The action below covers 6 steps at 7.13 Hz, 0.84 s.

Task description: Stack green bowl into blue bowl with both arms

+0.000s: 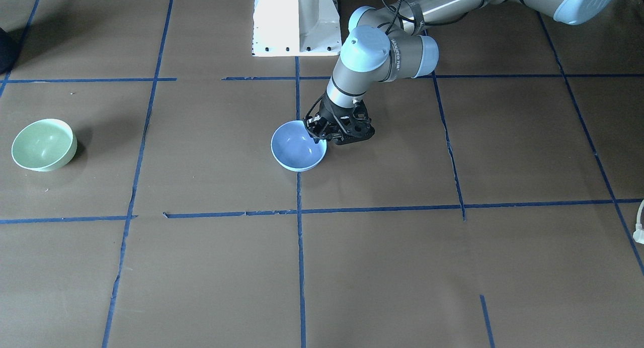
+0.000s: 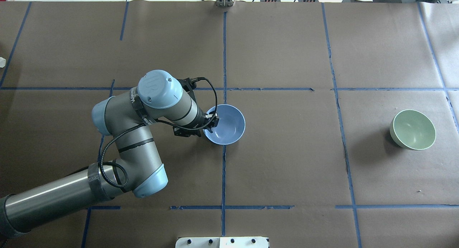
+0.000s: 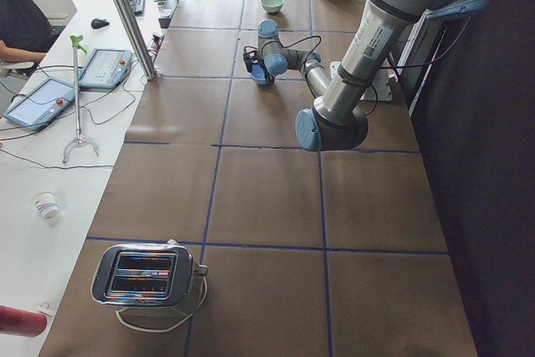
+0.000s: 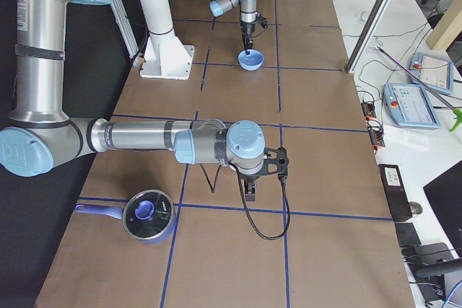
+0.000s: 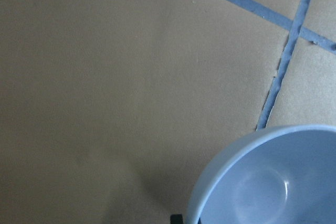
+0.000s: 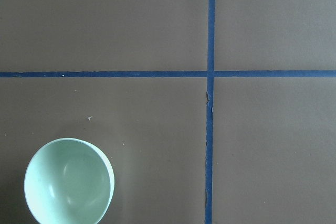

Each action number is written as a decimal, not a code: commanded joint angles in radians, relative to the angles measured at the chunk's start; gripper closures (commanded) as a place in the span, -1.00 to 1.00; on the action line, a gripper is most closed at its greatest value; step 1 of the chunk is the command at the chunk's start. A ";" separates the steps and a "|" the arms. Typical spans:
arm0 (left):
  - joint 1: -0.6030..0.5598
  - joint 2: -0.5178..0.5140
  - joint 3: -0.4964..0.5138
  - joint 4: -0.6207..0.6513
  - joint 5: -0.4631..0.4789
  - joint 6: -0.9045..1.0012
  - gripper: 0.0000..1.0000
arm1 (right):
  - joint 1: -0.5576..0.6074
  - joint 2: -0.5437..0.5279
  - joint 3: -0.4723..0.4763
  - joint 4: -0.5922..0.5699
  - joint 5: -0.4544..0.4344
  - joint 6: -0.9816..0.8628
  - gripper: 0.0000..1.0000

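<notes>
The blue bowl (image 1: 297,149) (image 2: 227,128) sits near the table's middle, on a blue tape line. My left gripper (image 1: 318,132) (image 2: 214,120) straddles its rim on the robot's side and is slightly open and opening. In the left wrist view the blue bowl (image 5: 273,182) fills the lower right, with one dark fingertip (image 5: 177,219) against its outer wall. The green bowl (image 1: 43,144) (image 2: 413,129) stands alone far off on the robot's right. It also shows in the right wrist view (image 6: 68,187), seen from above. My right gripper (image 4: 249,191) shows only in the exterior right view, and it is open.
The white pedestal base (image 1: 297,21) stands at the robot's edge. A dark blue pot (image 4: 148,216) sits near the right arm and a toaster (image 3: 146,277) at the table's left end. Tablets and cables lie on the white side bench (image 3: 50,98).
</notes>
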State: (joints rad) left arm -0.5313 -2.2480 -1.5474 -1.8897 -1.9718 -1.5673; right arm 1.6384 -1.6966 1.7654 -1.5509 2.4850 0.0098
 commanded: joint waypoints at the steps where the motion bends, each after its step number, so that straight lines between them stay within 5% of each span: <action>1: -0.133 0.002 -0.028 0.015 -0.191 0.023 -1.00 | -0.024 -0.001 0.000 0.002 -0.002 0.001 -1.00; 2: -0.216 0.014 -0.071 0.029 -0.290 0.023 -1.00 | -0.057 -0.009 0.002 0.032 -0.005 0.056 -1.00; 5: -0.257 0.140 -0.299 0.194 -0.294 0.116 -1.00 | -0.277 -0.090 -0.024 0.496 -0.086 0.553 -1.00; 6: -0.284 0.180 -0.347 0.223 -0.294 0.194 -1.00 | -0.325 -0.095 -0.109 0.667 -0.098 0.647 -1.00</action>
State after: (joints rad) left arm -0.7891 -2.1168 -1.8279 -1.7093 -2.2651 -1.4501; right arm 1.3833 -1.7770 1.7237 -1.0759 2.4100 0.5135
